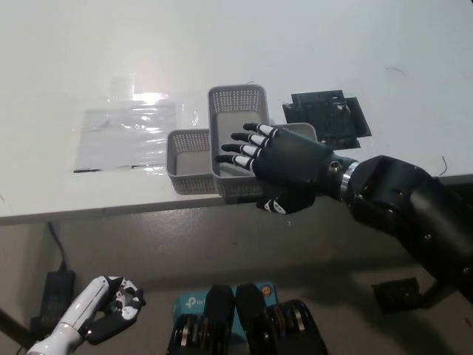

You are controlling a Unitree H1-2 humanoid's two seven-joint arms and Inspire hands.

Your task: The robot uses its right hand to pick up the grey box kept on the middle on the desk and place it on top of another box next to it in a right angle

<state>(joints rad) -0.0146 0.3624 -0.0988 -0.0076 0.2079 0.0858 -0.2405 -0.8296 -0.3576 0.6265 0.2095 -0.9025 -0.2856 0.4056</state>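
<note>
The right hand (284,168) lies over the near end of the top box (235,133), fingers (244,148) spread and reaching into it from the right; whether it grips the wall cannot be told; this grey box runs lengthwise away from the desk's near edge, resting crosswise on the lower box (188,159), which sits along that edge (111,207); a clear plastic sheet (129,133) lies to the left, a black sheet (329,115) just right; the left hand (111,314) hangs below the desk, fingers curled, holding nothing.
</note>
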